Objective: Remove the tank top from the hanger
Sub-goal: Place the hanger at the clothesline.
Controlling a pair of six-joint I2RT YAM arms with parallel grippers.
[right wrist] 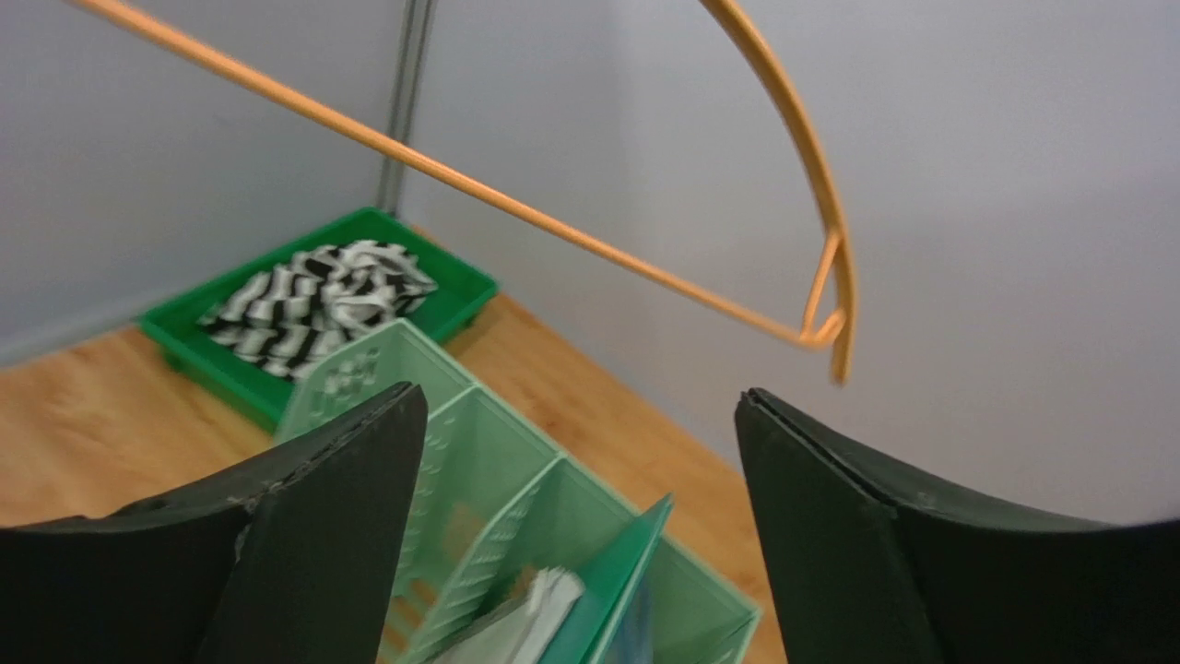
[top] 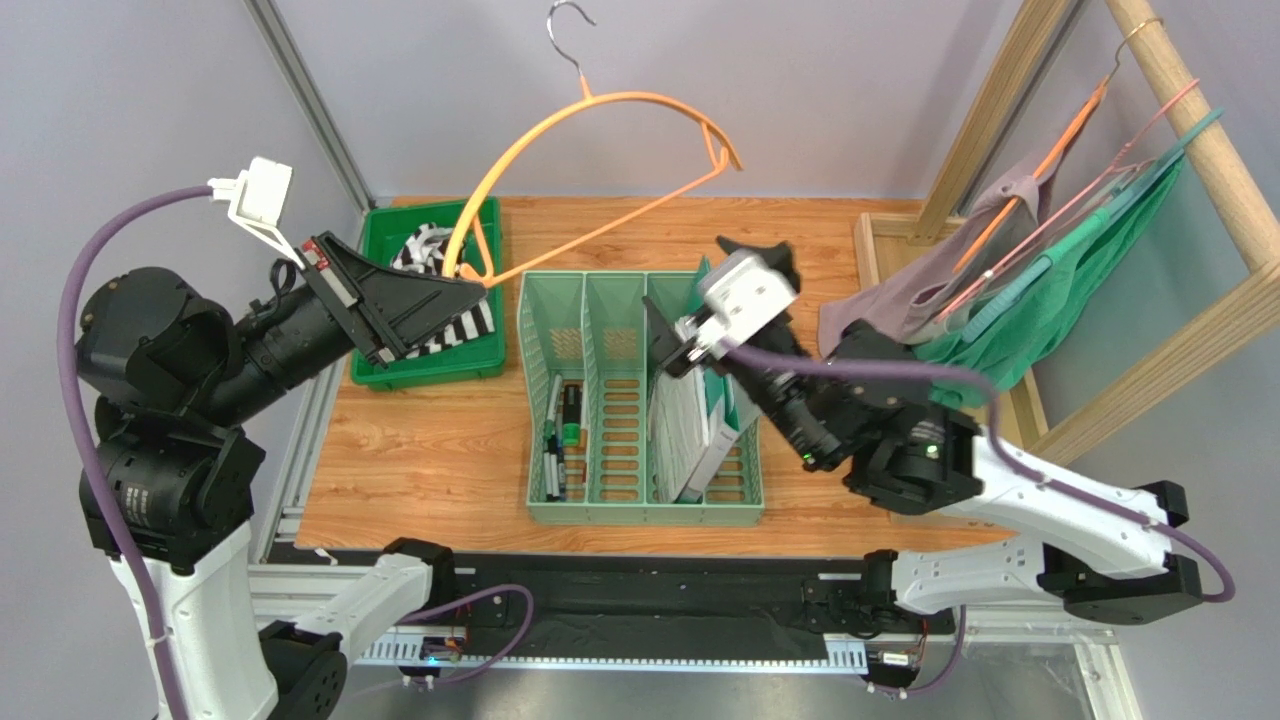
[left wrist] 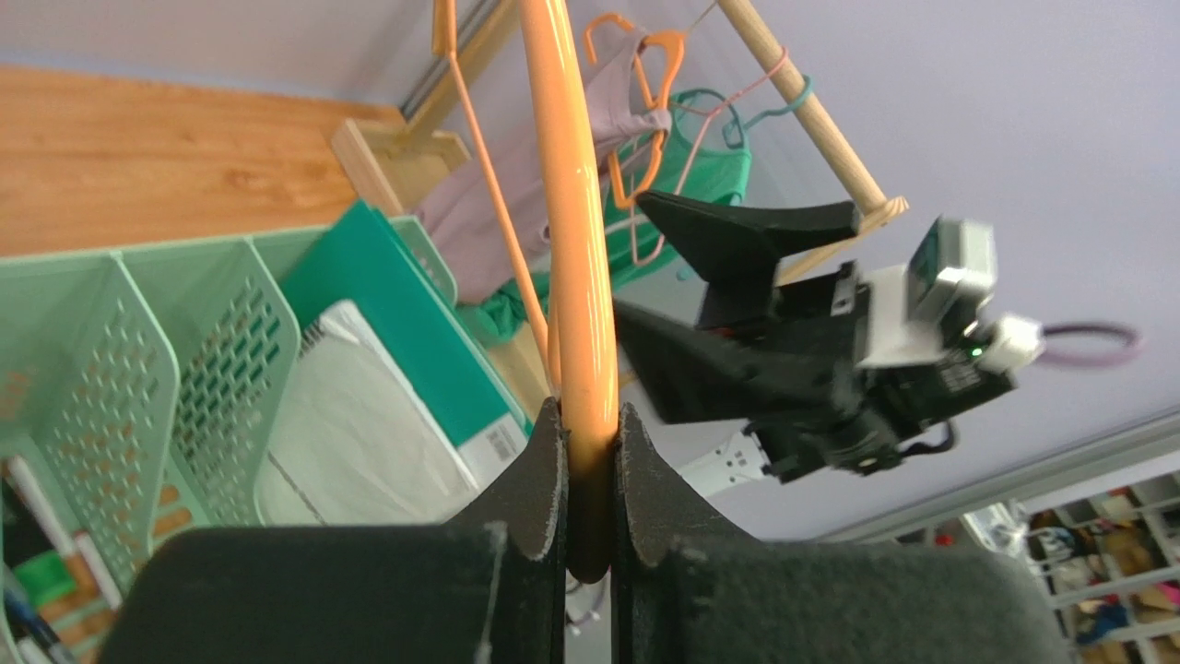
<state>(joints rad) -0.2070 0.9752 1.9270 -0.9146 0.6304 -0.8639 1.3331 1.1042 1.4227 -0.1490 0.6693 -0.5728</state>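
My left gripper (top: 448, 285) (left wrist: 592, 422) is shut on one end of a bare orange hanger (top: 639, 99) (left wrist: 571, 208), which it holds up in the air above the table. The black-and-white striped tank top (top: 425, 240) (right wrist: 319, 298) lies crumpled in a green bin (top: 383, 240) (right wrist: 464, 284) at the back left, off the hanger and partly hidden by my left gripper. My right gripper (top: 688, 270) (right wrist: 582, 399) stands open and empty, below the hanger's (right wrist: 554, 222) far end, apart from it.
A pale green slotted organizer (top: 601, 510) (right wrist: 471, 429) with books and pens stands mid-table under my right gripper. A wooden rack (top: 1202, 165) at the right carries more hangers with a green garment (top: 1052, 285) and a mauve one (top: 887, 300).
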